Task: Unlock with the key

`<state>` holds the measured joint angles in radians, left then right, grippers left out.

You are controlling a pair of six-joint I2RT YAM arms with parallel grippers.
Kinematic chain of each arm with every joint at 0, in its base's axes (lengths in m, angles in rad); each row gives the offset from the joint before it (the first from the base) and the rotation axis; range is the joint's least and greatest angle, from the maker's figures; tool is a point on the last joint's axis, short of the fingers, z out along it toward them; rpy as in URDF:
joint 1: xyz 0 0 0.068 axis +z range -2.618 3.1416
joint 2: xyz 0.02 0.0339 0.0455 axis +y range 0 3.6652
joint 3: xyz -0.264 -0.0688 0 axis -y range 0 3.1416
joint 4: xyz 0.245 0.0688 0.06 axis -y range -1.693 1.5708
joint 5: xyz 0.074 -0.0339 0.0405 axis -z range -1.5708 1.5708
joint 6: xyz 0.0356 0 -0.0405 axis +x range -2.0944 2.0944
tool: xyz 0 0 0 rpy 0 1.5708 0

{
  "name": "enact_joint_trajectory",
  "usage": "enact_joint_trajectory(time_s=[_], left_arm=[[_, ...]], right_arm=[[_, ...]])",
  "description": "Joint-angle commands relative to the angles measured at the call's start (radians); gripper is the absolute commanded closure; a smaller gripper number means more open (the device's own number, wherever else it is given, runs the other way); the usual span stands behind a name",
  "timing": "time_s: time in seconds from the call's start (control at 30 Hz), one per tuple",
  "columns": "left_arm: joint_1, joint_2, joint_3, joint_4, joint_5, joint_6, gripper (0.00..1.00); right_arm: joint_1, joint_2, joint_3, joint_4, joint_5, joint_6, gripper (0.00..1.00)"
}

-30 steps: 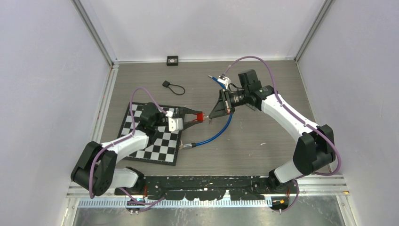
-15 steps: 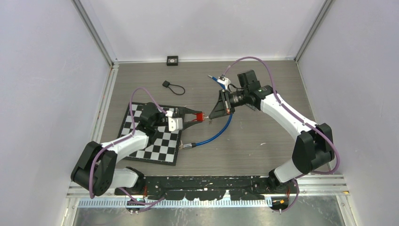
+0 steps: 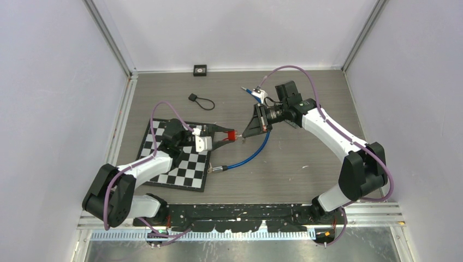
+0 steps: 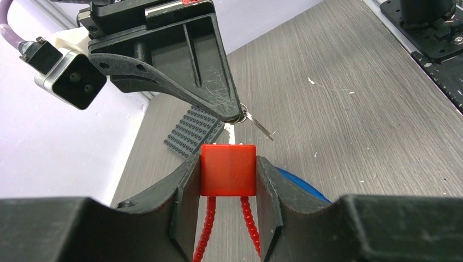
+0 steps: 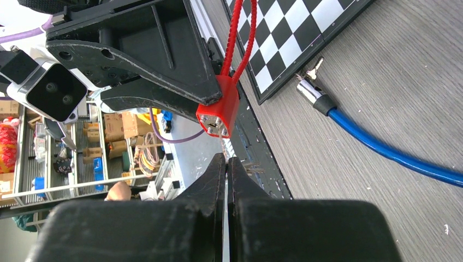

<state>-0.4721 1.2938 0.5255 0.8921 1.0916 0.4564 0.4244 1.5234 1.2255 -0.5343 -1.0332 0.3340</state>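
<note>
A black-and-white chequered board (image 3: 177, 158) lies on the grey wood-grain worktop (image 3: 295, 174). Just off the board's right edge are a red plastic block lock (image 4: 227, 170) with its red beaded cord (image 4: 205, 229), pinched in the black left tool (image 3: 231, 136), and a glossy blue cable (image 5: 390, 154) with a silver end. Further right of the board, the black right tool (image 4: 236, 115) pinches a small silver metal key (image 4: 261, 126); the white arms (image 3: 333, 134) carry purple wiring (image 3: 289, 67).

Both arms reach in over mid-table, their tips close but apart. The left gripper (image 3: 228, 136) points toward the right edge, clamped on the red padlock (image 4: 227, 169). The right gripper (image 3: 247, 132) faces it, fingers pressed together, pinching the key (image 4: 257, 123).
</note>
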Motion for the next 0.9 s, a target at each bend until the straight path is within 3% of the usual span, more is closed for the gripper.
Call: enact_joint_trajectory(time_s=[0.0,0.87], left_arm=[[-0.005,-0.031,0.001,0.035,0.012,0.017,1.00],[-0.005,-0.027,0.008,0.030,0.021,0.005,1.00]], right_arm=[[0.006,-0.017,0.033,0.023,-0.012,-0.012,0.99],[0.008,-0.029,0.029,0.030,-0.017,-0.016,1.00]])
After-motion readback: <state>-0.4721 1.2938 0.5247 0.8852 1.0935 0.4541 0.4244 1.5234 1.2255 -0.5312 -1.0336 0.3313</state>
